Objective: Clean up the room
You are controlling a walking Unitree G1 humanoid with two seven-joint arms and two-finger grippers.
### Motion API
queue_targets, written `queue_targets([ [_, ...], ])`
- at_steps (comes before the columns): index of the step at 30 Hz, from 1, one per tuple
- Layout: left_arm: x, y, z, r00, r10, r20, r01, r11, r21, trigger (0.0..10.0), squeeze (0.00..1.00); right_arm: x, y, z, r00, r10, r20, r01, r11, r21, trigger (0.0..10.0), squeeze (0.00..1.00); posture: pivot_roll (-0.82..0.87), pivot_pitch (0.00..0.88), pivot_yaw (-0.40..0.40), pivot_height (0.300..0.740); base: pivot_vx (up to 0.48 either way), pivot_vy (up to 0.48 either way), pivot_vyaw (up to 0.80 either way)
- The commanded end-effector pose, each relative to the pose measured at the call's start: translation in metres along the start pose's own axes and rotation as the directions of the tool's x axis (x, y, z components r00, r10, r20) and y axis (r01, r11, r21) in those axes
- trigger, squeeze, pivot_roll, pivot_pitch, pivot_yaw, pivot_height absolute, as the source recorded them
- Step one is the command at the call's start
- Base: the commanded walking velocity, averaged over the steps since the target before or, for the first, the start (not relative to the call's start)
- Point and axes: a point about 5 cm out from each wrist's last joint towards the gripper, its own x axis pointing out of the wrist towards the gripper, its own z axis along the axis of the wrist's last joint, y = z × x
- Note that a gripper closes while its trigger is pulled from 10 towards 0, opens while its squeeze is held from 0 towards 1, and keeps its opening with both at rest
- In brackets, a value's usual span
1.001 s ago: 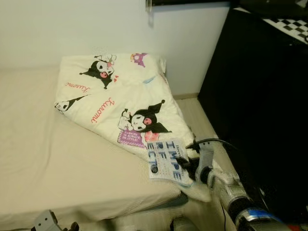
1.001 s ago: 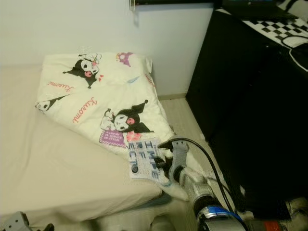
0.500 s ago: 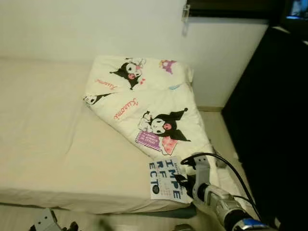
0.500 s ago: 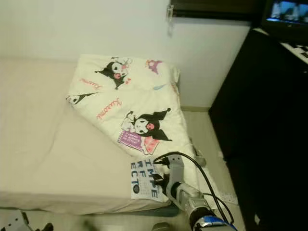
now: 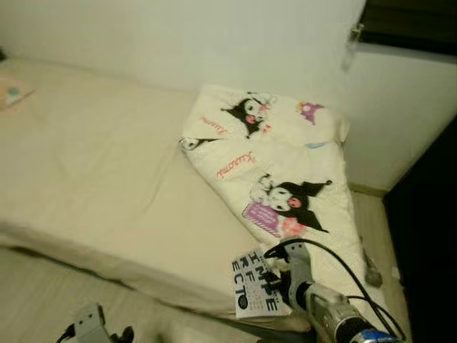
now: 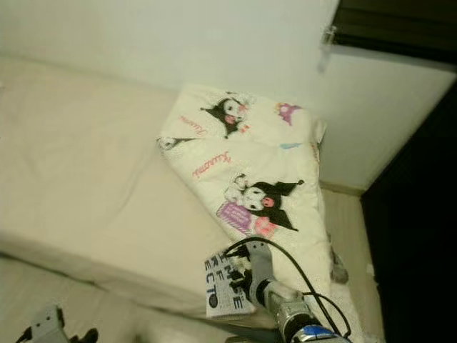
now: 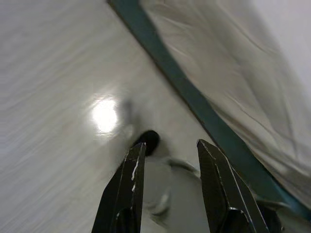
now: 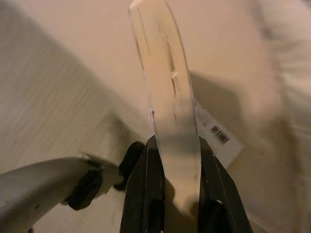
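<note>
A thin white book (image 5: 253,289) with big blue letters on its cover hangs over the near corner of the bed (image 5: 93,164). My right gripper (image 5: 283,289) is shut on the book's right side. In the right wrist view the book's edge (image 8: 163,87) stands between the two black fingers (image 8: 141,194). A cream blanket (image 5: 278,164) with black cartoon figures lies folded flat across the bed's right end. My left gripper (image 7: 170,148) is open, low over the pale floor (image 7: 53,97) beside the bed's edge.
A dark cabinet (image 5: 432,236) stands at the right, with a narrow strip of floor between it and the bed. A small grey object (image 5: 371,275) lies on that strip. A flat pale item (image 5: 11,91) rests at the bed's far left. Floor (image 5: 43,293) lies in front.
The camera has swung to the left, so the bed and blanket now sit further right in the picture. The book stays in my right gripper.
</note>
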Motion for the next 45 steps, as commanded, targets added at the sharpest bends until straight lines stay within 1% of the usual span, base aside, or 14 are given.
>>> queue_targets([
  [1,-0.001,-0.001,-0.008,1.0,-0.003,-0.028,0.003,1.0,-0.004,10.0,0.0,0.001,0.004,-0.002,1.0,0.014,-0.003,-0.014,1.0,0.006,10.0,0.0,-0.12,0.0,0.009,0.74,0.0,0.0,0.79],
  [9,-0.003,0.005,-0.009,0.999,0.02,-0.03,-0.02,1.0,0.008,10.0,0.0,-0.004,-0.004,-0.009,1.0,-0.026,-0.007,0.027,0.999,0.043,10.0,0.0,-0.12,0.0,0.015,0.74,0.0,0.0,0.79],
  [15,-0.002,0.004,-0.007,1.0,0.016,-0.021,-0.016,1.0,0.009,10.0,0.0,-0.001,-0.002,0.006,0.997,-0.002,0.076,-0.005,0.995,0.095,10.0,0.0,-0.12,0.0,0.015,0.74,0.0,0.0,0.79],
  [16,-0.002,0.004,-0.006,1.0,0.016,-0.016,-0.016,1.0,0.009,10.0,0.0,0.001,0.0,0.015,0.993,0.015,0.117,-0.028,0.994,0.107,10.0,0.0,-0.12,0.0,0.013,0.74,0.0,0.0,0.79],
  [17,0.0,0.0,0.0,1.0,0.003,0.005,-0.003,1.0,-0.001,10.0,0.0,0.004,0.002,0.039,0.973,0.053,0.224,-0.084,0.988,0.13,10.0,0.0,-0.12,0.0,0.013,0.74,0.0,0.0,0.79],
  [20,0.0,-0.001,0.001,1.0,-0.001,0.012,0.001,1.0,-0.003,10.0,0.0,0.004,0.003,0.045,0.966,0.06,0.25,-0.096,0.986,0.133,10.0,0.0,-0.12,0.0,0.013,0.74,0.0,0.0,0.79],
  [23,0.004,-0.01,0.014,0.997,-0.041,0.06,0.042,0.999,-0.015,10.0,0.0,0.001,-0.002,0.092,0.892,0.049,0.45,-0.167,0.96,0.226,10.0,0.0,-0.12,0.0,0.005,0.74,0.0,0.0,0.79],
  [24,0.004,-0.01,0.014,0.997,-0.041,0.06,0.042,0.999,-0.015,10.0,0.0,0.001,-0.002,0.092,0.892,0.049,0.45,-0.167,0.96,0.226,10.0,0.0,-0.12,0.0,0.005,0.74,0.0,0.0,0.79],
  [25,0.005,-0.013,0.019,0.995,-0.061,0.078,0.062,0.998,-0.015,10.0,0.0,0.0,-0.003,0.106,0.862,0.048,0.505,-0.195,0.95,0.242,10.0,0.0,-0.12,0.0,0.005,0.74,0.0,0.0,0.79],
  [28,0.006,-0.019,0.026,0.99,-0.093,0.102,0.094,0.996,-0.009,10.0,0.0,-0.002,-0.004,0.121,0.834,0.046,0.549,-0.216,0.944,0.25,10.0,0.0,-0.12,0.0,0.004,0.74,0.0,0.0,0.62],
  [29,0.008,-0.024,0.032,0.985,-0.123,0.123,0.124,0.992,-0.002,10.0,0.0,-0.004,-0.003,0.133,0.81,0.057,0.584,-0.242,0.939,0.244,10.0,0.0,-0.13,0.0,0.005,0.74,0.262,0.0,0.0],
  [32,0.01,-0.035,0.043,0.974,-0.174,0.146,0.171,0.985,0.028,10.0,0.0,-0.003,0.006,0.152,0.789,0.109,0.605,-0.266,0.947,0.178,10.0,0.0,-0.13,0.0,0.001,0.74,0.48,0.0,0.0],
  [38,0.011,-0.04,0.045,0.971,-0.187,0.146,0.184,0.982,0.032,10.0,0.0,-0.001,0.013,0.151,0.783,0.15,0.604,-0.302,0.94,0.159,10.0,0.0,-0.12,0.0,0.002,0.74,0.48,0.0,0.0],
  [45,0.011,-0.045,0.039,0.97,-0.201,0.133,0.201,0.979,0.015,10.0,0.0,0.003,0.02,0.142,0.787,0.181,0.589,-0.314,0.941,0.13,10.0,0.0,-0.13,0.0,0.011,0.74,0.48,0.0,0.68],
])
